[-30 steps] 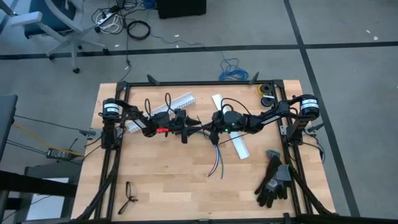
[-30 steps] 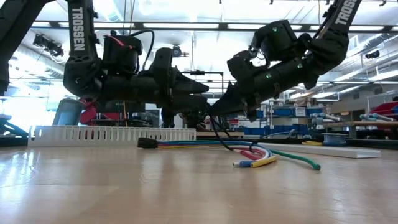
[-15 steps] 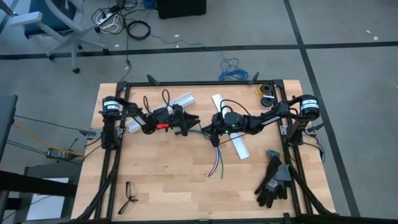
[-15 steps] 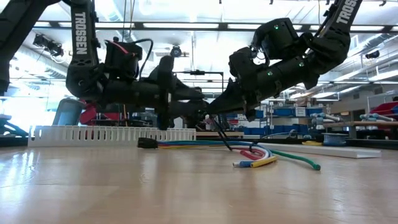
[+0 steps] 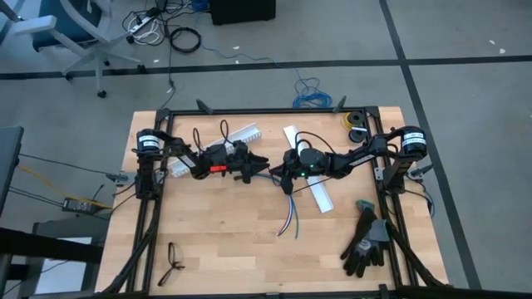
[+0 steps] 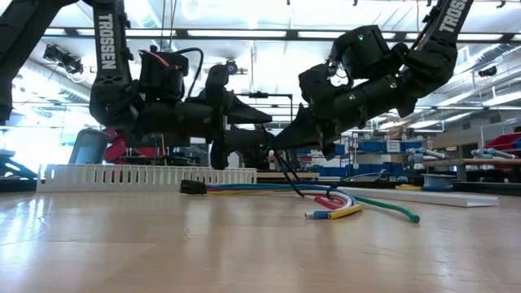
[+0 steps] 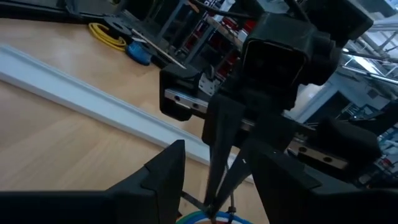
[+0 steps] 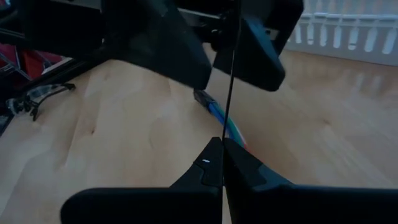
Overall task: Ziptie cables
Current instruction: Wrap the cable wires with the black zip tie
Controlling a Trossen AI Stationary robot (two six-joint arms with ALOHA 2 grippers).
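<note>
The cables [image 5: 288,218] lie on the wooden table near its middle. Their coloured wires [image 6: 334,199] fan out, and the dark sheath [image 6: 192,187] at one end rests on the table. My right gripper [image 5: 279,172] hovers above them, shut on a thin black strip [image 8: 229,74]. My left gripper [image 5: 259,166] faces it, pointing level and open. Its two fingers [image 8: 168,50] stand on either side of the strip's forward part. I cannot tell whether they touch it. My right gripper pinches the thin black strip [image 8: 225,134] between its two shut fingertips, coming slanting down from the table's right. One length of the strip runs forward between the left gripper's fingers. Another length [image 6: 290,175] slants down toward the cables.
A white slotted channel lies at the back left [image 5: 241,134] and a smooth white strip right of the middle [image 5: 314,184]. Black gloves [image 5: 366,241] lie at the near right and glasses [image 5: 172,264] at the near left. Rolls [image 5: 356,124] sit at the far right corner.
My left gripper has rolled about its own pointing line while staying level in front of the right gripper, so its fingers stand at a different angle around the strip. My right gripper has kept still, shut on the strip.
</note>
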